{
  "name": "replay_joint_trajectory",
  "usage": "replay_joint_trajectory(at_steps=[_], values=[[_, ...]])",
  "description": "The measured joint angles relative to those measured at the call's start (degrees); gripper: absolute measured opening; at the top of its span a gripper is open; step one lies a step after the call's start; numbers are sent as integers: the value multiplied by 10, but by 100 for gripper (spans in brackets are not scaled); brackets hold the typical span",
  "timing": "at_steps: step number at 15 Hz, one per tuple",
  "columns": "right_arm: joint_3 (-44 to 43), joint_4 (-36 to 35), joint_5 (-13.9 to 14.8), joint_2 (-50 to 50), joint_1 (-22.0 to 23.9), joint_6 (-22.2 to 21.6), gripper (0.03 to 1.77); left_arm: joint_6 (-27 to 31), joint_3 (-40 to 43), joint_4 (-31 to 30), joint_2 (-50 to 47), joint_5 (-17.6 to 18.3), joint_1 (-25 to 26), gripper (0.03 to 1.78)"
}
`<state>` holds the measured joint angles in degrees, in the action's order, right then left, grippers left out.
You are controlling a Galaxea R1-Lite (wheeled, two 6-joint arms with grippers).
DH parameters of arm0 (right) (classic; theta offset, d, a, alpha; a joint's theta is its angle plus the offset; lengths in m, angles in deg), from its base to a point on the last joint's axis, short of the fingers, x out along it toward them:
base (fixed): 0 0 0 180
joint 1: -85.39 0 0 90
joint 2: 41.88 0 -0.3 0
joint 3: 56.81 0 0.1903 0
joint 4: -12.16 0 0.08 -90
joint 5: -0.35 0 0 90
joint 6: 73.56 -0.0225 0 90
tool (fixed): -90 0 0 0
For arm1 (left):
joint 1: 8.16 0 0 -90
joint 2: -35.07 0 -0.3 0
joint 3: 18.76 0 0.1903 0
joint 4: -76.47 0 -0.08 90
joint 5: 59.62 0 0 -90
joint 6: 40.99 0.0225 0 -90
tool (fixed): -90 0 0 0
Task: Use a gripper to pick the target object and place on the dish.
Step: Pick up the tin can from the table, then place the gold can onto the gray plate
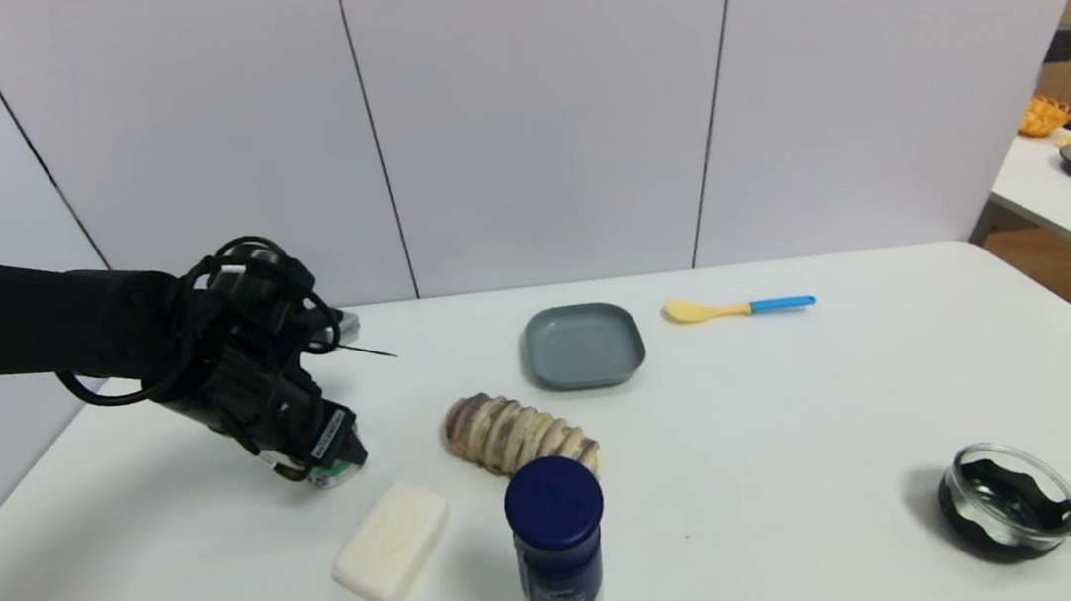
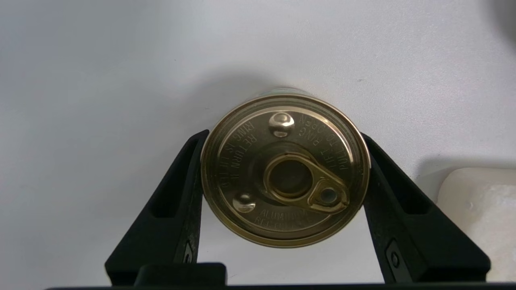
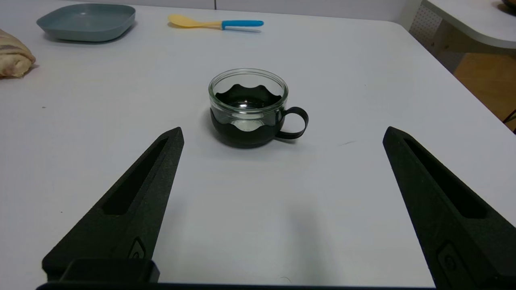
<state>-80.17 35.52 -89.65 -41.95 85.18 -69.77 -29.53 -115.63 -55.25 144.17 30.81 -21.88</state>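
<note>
**Grasp closing on tin can, lift to come**

Left end effector (image 1: 329,462) down at tin can (image 2: 284,169) near left edge of tabletop (image 1: 806,411), fingers (image 2: 169,205) pressed against opposite sides of can's rim in left wrist view. Clamped on can, by the look of it; can seemingly not yet raised off tabletop, though hard to tell. Gold pull-tab lid facing wrist camera, can upright. White soap-like block (image 1: 391,544) just beside can, toward near edge.

Dish (image 1: 585,344) bare, well apart from can, toward far edge near middle, with ridged bread-like roll (image 1: 520,434) lying between. Blue-capped bottle (image 1: 559,557) at near edge, yellow spoon (image 1: 737,307) beside dish.

Right end effector (image 3: 282,209) parked low over right part of tabletop, fingers spread wide, holding nothing, glass cup with black base (image 3: 250,108) ahead of it.

Step in hand, judged: securing grasp. Next move calls for straight lift, high enough to pass over roll, then carry toward far edge, lower onto dish centre, release. Risk: smooth round wall slipping if grip is light.
</note>
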Motion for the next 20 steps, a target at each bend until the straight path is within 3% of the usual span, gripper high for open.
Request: replay_joint_trajectory(at_steps=[5, 12, 14, 18, 20], values=[[0, 0, 0, 0, 0, 0, 171, -1, -18, -4, -11, 0, 0, 113], [0, 0, 0, 0, 0, 0, 171, 2, -200, -20, 5, 7, -10, 112], [0, 0, 0, 0, 0, 0, 171, -2, -255, -24, 30, 30, -26, 112], [0, 0, 0, 0, 0, 0, 171, -30, -329, -24, 85, 112, -60, 111], [0, 0, 0, 0, 0, 0, 171, -29, -355, -25, 109, 117, -72, 111]])
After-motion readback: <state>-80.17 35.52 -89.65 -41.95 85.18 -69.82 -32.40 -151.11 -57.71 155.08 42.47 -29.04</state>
